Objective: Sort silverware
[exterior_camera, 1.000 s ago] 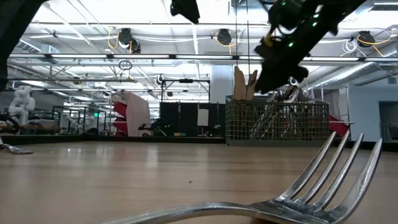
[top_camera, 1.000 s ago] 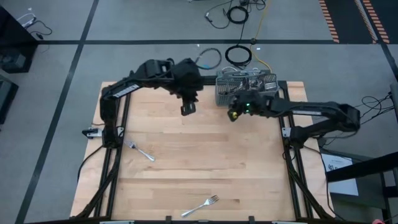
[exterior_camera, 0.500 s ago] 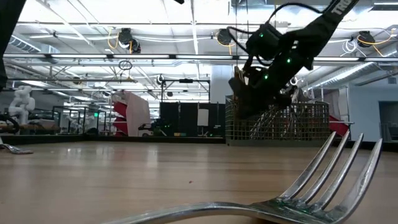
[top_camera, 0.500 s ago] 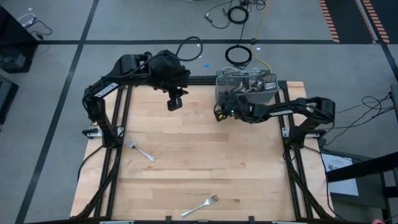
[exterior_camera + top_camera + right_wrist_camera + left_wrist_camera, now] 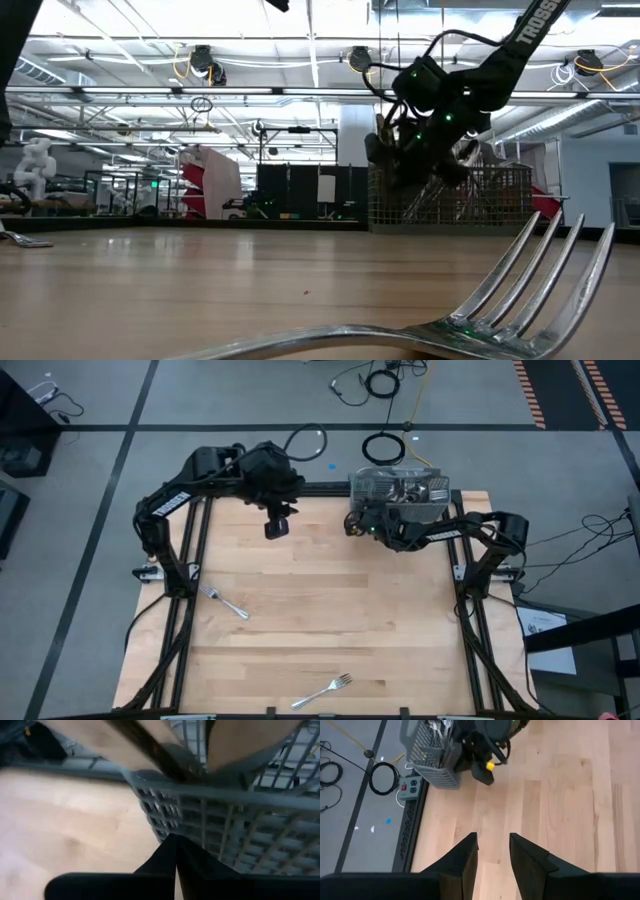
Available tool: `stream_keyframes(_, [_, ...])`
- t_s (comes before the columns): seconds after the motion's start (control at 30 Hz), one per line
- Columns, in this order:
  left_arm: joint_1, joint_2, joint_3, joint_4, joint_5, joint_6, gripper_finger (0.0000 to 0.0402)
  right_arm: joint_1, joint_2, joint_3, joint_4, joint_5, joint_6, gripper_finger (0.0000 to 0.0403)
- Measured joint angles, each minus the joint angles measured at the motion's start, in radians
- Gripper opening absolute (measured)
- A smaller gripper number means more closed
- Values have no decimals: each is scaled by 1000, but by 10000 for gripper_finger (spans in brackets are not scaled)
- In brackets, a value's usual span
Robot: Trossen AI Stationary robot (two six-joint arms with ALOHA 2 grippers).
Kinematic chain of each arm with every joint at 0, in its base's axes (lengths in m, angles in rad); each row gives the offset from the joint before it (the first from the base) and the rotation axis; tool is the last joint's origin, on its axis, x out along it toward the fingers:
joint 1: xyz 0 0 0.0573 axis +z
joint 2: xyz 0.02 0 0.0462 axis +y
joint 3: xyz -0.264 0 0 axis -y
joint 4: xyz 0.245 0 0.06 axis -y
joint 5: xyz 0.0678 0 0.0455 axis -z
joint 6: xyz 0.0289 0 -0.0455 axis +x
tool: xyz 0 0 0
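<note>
On the wooden worktop (image 5: 320,610), two forks lie loose. The first fork (image 5: 224,601) sits toward nine o'clock near the left rail, its long axis running from ten o'clock to four o'clock. The second fork (image 5: 323,691) lies at six o'clock by the near edge, handle toward eight o'clock and tines toward two o'clock.

The left end effector (image 5: 275,526) hangs over the worktop at about eleven o'clock, its fingers (image 5: 466,855) standing apart with bare wood between them and nothing held. The first fork lies toward seven o'clock from it, and this arm looks the nearer to both loose forks, so the next pick probably falls to it.

At one o'clock stands the grey caddy (image 5: 398,492), with more silverware (image 5: 437,724) upright inside. The right end effector (image 5: 353,526) sits just beside the caddy's near wall, by its left corner, fingers pressed together and empty.

Against a second ago, the left end effector has drawn back toward eleven o'clock, while the right one has slid left along the caddy and its fingers have come together. Both forks are unmoved.
</note>
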Motion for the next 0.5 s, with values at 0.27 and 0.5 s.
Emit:
stream_keyframes(0.27, [-7, -10, -1, -18, 1, -10, 121, 22, -2, 1, 19, -62, 39, 1])
stream_keyframes(0.5, [-36, -40, -1, -28, 2, -28, 121, 125, -21, 1, 9, -326, 134, 1])
